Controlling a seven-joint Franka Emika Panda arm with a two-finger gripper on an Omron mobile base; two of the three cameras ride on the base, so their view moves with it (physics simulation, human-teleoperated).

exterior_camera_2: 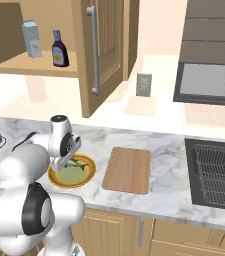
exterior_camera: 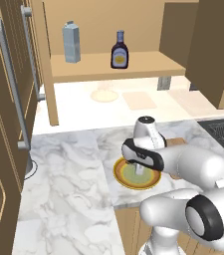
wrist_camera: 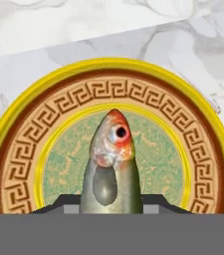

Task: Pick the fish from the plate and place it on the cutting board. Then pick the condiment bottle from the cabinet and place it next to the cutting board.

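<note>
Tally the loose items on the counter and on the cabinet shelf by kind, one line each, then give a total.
Fish: 1, between the claw's tips over the plate
Plate: 1
Cutting board: 1
Condiment bottle: 1, on the shelf
Carton: 1, on the shelf
Total: 5

The robot is a glossy white arm [exterior_camera: 193, 164] built of thick, rounded segments that look like smooth moulded shells. Between the segments sit dark, near-black joint rings; a large round one [exterior_camera: 205, 216] shows as a black band around a pale grey disc. A narrower black band [exterior_camera: 143, 155] wraps the wrist section. The last link ends in a rounded white cap with a small dark circular mark [exterior_camera_2: 59, 119] on top. The hand [exterior_camera_2: 66, 159] is pale grey-white, with two small dark finger tips [wrist_camera: 58, 203].
</note>
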